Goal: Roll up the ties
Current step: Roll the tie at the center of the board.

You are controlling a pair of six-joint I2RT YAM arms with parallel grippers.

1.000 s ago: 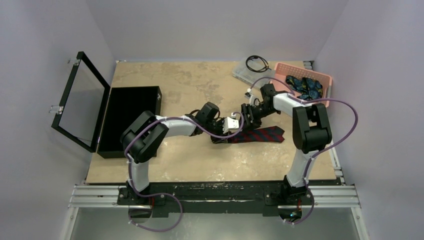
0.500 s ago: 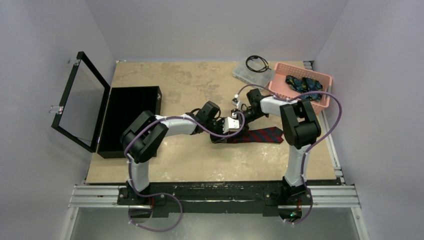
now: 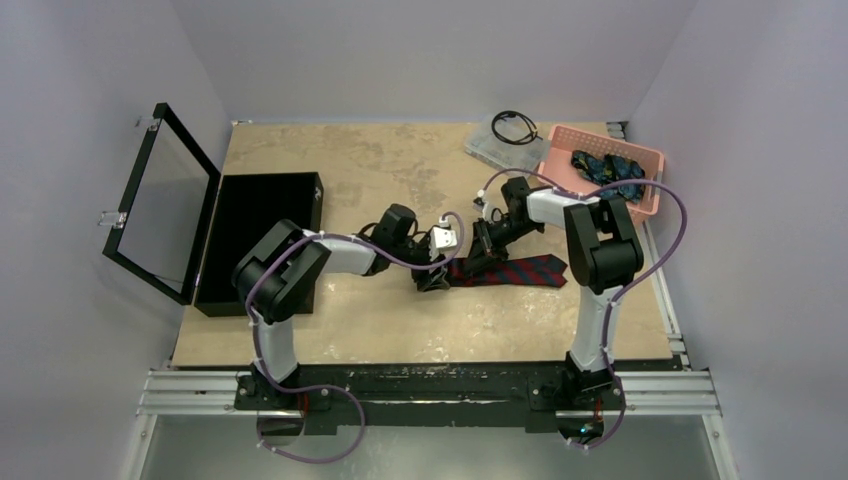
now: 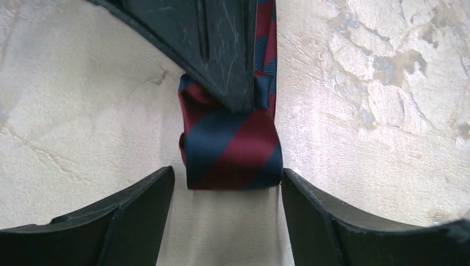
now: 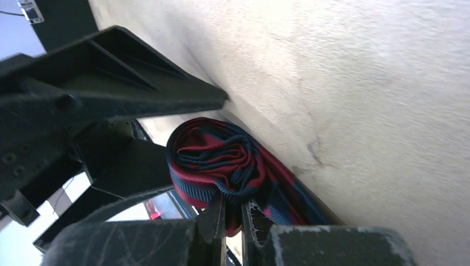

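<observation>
The maroon tie with navy stripes [image 3: 520,270] lies mid-table, its left end wound into a roll [image 4: 230,144]. My left gripper [image 4: 227,176] is open, one finger [image 4: 138,221] on each side of the roll's near end, not pinching it. My right gripper [image 5: 235,213] is shut on a fold of the roll's outer layers [image 5: 216,155], reaching it from the far side. From above, the left gripper [image 3: 436,276] and right gripper [image 3: 470,256] meet at the roll. Dark blue and teal ties [image 3: 608,170] lie bunched in the pink basket [image 3: 556,168].
A black case [image 3: 255,240] with its lid [image 3: 165,200] raised stands at the left. A clear plastic box [image 3: 490,145] with a black coiled cable [image 3: 513,125] sits at the back beside the basket. Purple cables loop off both arms.
The right gripper came down and left onto the roll and shut on it. The left gripper opened.
</observation>
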